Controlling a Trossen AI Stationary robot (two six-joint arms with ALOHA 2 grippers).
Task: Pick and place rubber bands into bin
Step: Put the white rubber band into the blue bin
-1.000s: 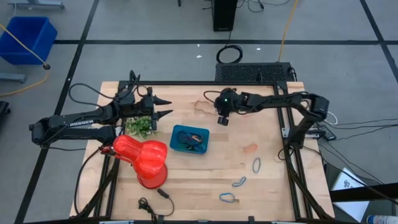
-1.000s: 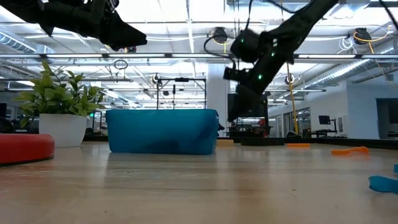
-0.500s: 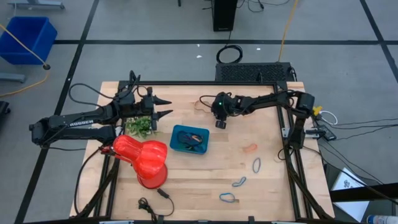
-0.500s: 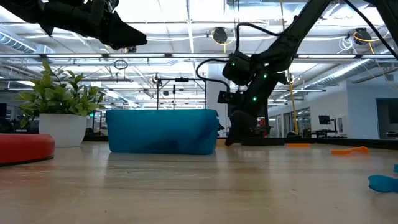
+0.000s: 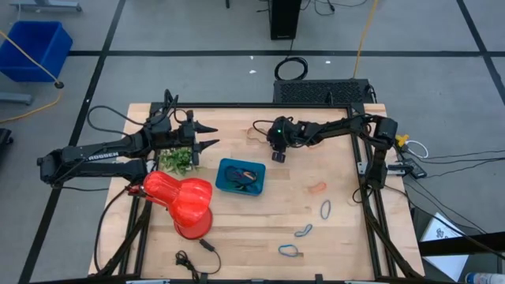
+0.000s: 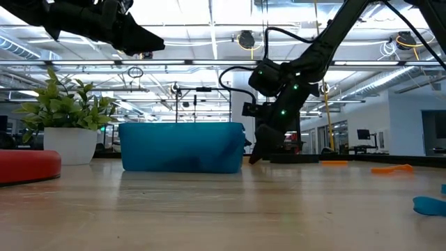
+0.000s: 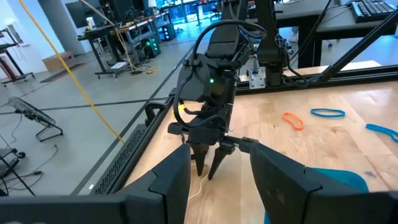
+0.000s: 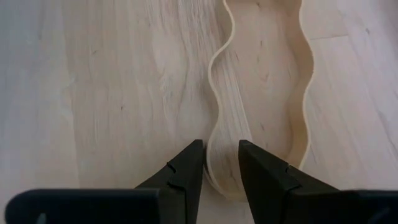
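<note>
At the far middle of the table [image 5: 260, 229], the right gripper [image 5: 274, 156] is being held low, its fingers pointed down at a tan rubber band [image 8: 261, 93]. Only the right wrist view is showing the detail: the two dark fingers [image 8: 186, 168] are being kept slightly apart, straddling one wavy edge of that tan loop, which is lying flat on the wood and is not yet pinched. In the high view the same band [image 5: 255, 134] is barely being made out beside the gripper, while the bin [image 5: 240, 176], with several bands already lying in it, is seen nearer the table's middle, and an orange band [image 5: 316, 188] and blue bands [image 5: 325, 209] are seen scattered well apart toward the near right. The low view is giving the bin's teal wall [image 6: 181, 148] and the right gripper [image 6: 256, 155] reaching almost to the tabletop just beside it. Compared with a second ago, the right arm is found dropped lower. The left gripper [image 5: 211, 135] is being kept raised beside the green plant [image 5: 177, 160], its fingers spread apart and holding nothing; the red lamp [image 5: 183, 201] is standing close by.
</note>
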